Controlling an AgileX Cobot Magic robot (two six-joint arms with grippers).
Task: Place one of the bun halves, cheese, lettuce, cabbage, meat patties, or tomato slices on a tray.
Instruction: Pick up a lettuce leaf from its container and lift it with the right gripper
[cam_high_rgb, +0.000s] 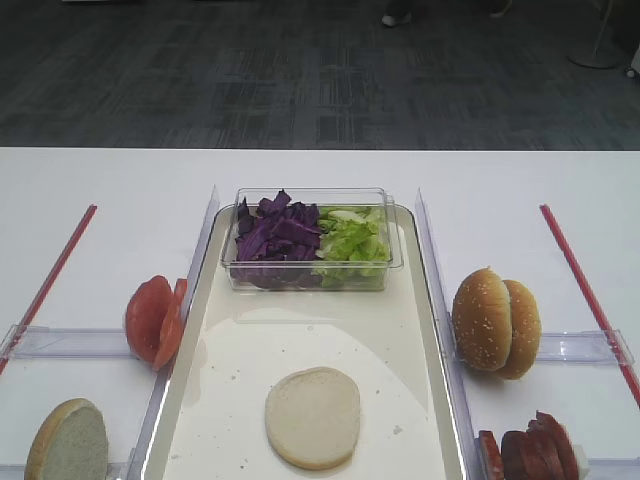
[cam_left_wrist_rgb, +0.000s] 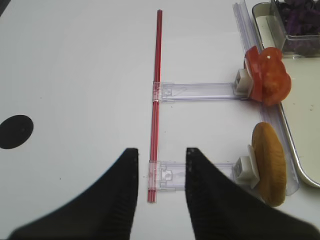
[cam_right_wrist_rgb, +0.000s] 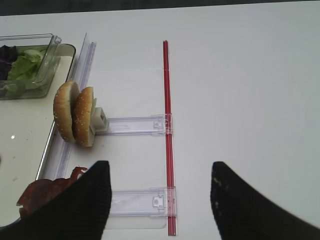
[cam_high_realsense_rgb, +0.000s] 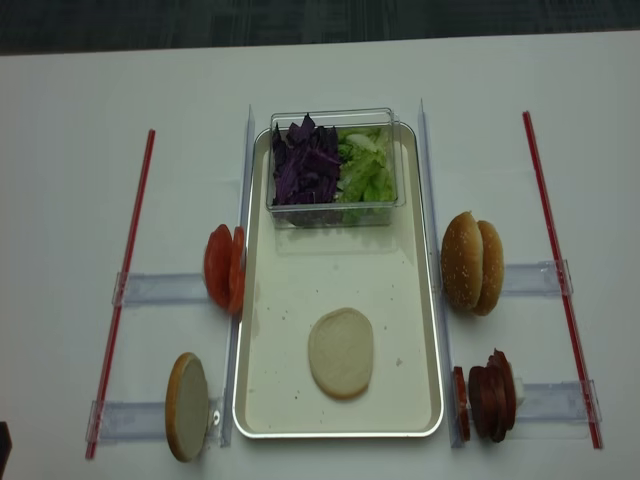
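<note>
The large cream-white rectangular tray (cam_high_realsense_rgb: 415, 300) lies in the middle. At its 12 o'clock stands a small clear plastic box (cam_high_realsense_rgb: 333, 205) with purple cabbage (cam_high_realsense_rgb: 305, 165) and green lettuce (cam_high_realsense_rgb: 365, 170). A pale round bun half (cam_high_realsense_rgb: 341, 352) lies flat at 6 o'clock. My right gripper (cam_right_wrist_rgb: 161, 192) is released wide; my left gripper (cam_left_wrist_rgb: 161, 180) also stands parted, holding nothing.
</note>
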